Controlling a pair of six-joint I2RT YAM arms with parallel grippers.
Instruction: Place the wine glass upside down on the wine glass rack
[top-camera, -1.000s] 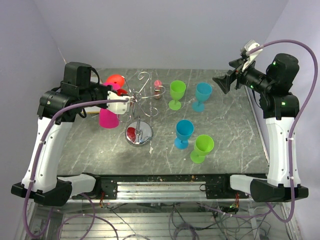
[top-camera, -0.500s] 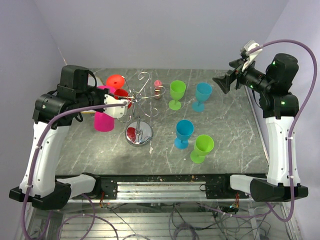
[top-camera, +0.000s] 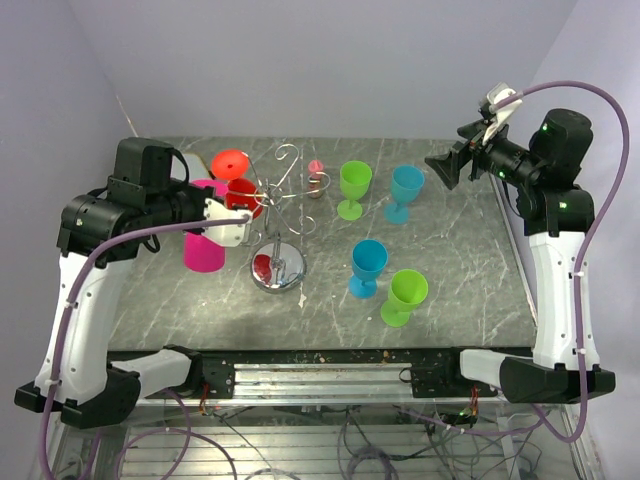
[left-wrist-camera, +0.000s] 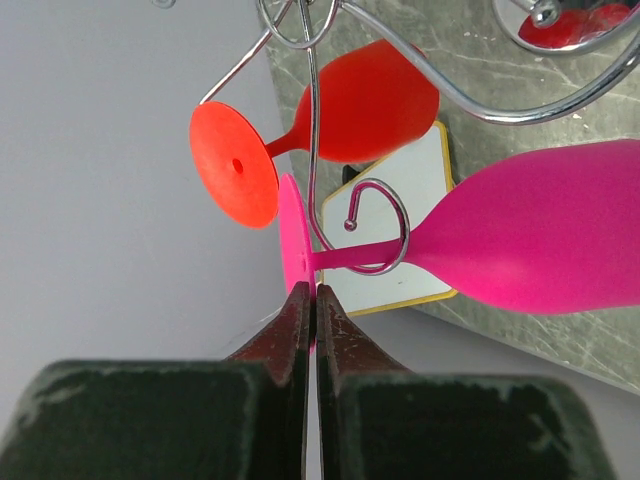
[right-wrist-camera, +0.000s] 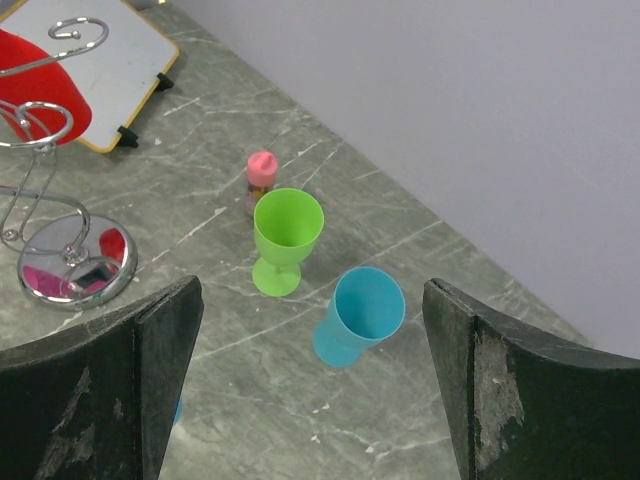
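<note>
At far left, pink wine glass (left-wrist-camera: 540, 230) is held upside down by its foot in clenched left gripper (left-wrist-camera: 312, 290), stem threaded through rack hook (left-wrist-camera: 405, 225) beside red glass (left-wrist-camera: 360, 100). Hanging step judged in hand; foot must be settled, then released. Right gripper (right-wrist-camera: 310, 390) is spread wide, empty.

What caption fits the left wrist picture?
The left gripper pinches the pink plastic wine glass by its foot, stem inside the silver wire rack's curled hook, beside a red plastic glass.
</note>
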